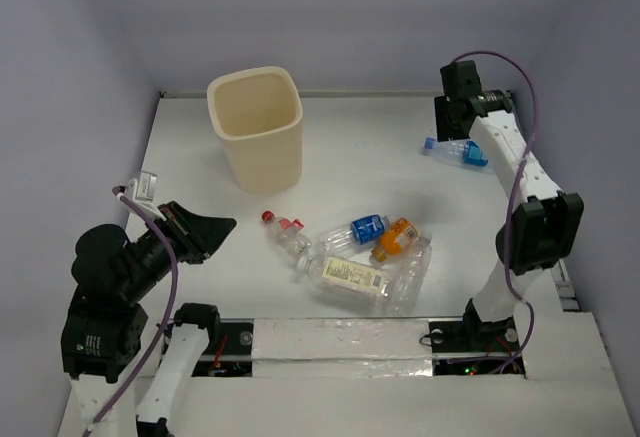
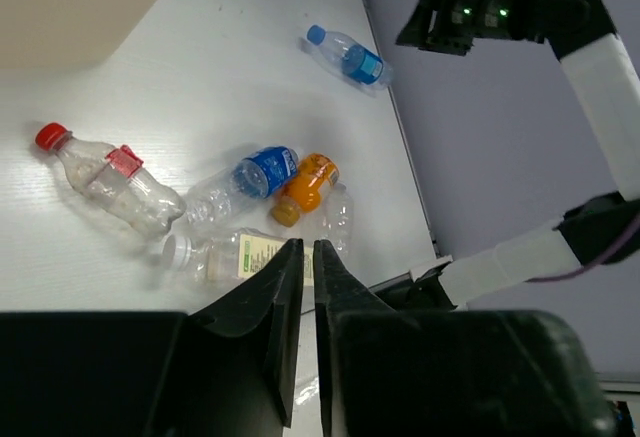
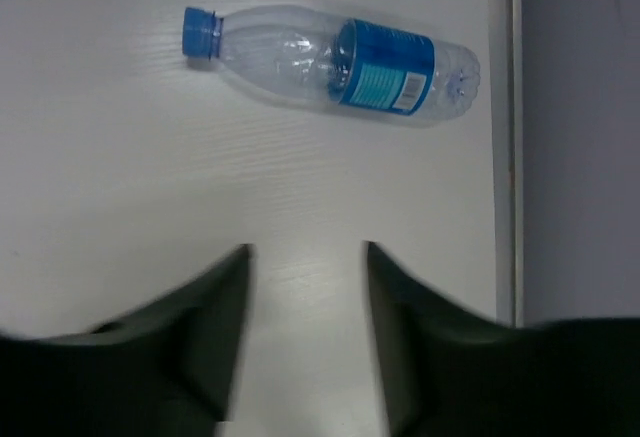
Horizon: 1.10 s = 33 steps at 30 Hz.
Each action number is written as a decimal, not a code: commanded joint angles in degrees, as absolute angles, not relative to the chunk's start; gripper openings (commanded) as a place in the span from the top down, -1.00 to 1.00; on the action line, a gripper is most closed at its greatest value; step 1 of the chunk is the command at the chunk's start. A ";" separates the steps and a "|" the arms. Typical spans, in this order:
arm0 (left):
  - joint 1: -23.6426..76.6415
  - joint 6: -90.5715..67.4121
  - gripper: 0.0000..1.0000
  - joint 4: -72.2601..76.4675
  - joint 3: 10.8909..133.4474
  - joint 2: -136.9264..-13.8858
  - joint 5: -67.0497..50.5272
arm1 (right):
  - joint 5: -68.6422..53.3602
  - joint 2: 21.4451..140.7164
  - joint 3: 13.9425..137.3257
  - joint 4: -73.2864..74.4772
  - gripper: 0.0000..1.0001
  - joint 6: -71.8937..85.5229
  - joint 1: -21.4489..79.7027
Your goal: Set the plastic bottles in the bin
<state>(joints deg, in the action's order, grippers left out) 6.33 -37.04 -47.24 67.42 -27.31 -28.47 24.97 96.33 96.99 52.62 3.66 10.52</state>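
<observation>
We have our right gripper (image 3: pixel 306 249) spread and empty just short of the blue-labelled bottle (image 3: pixel 330 62), which lies crosswise ahead, its length running along our closing line.

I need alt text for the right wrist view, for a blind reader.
A clear bottle with blue cap and label lies on its side on the white table, near its edge. The open right pincer hangs nearby, not touching it.
</observation>
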 commanded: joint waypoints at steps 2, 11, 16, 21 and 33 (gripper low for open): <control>7.37 -28.92 0.80 -51.76 75.58 -31.55 -28.39 | 30.14 103.24 106.42 54.05 -0.44 -2.98 10.28; 16.87 -26.63 0.60 -53.70 80.25 -39.46 -21.71 | 30.16 114.42 110.38 50.54 -0.91 -11.49 9.14; 19.51 -25.93 0.60 -53.70 79.36 -42.89 -21.09 | 25.40 119.62 115.92 49.31 -0.97 -15.91 6.24; 20.13 -24.61 0.60 -54.93 81.74 -46.14 -17.67 | 19.08 124.62 121.19 48.60 -1.00 -19.86 1.76; 21.71 -23.47 0.64 -54.14 84.64 -51.41 -13.28 | 4.14 133.94 127.97 54.05 -1.00 -24.61 -1.23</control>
<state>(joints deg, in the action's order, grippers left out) 21.34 -24.99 -55.20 81.89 -50.74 -15.55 9.78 133.03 125.54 52.12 -21.82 -1.85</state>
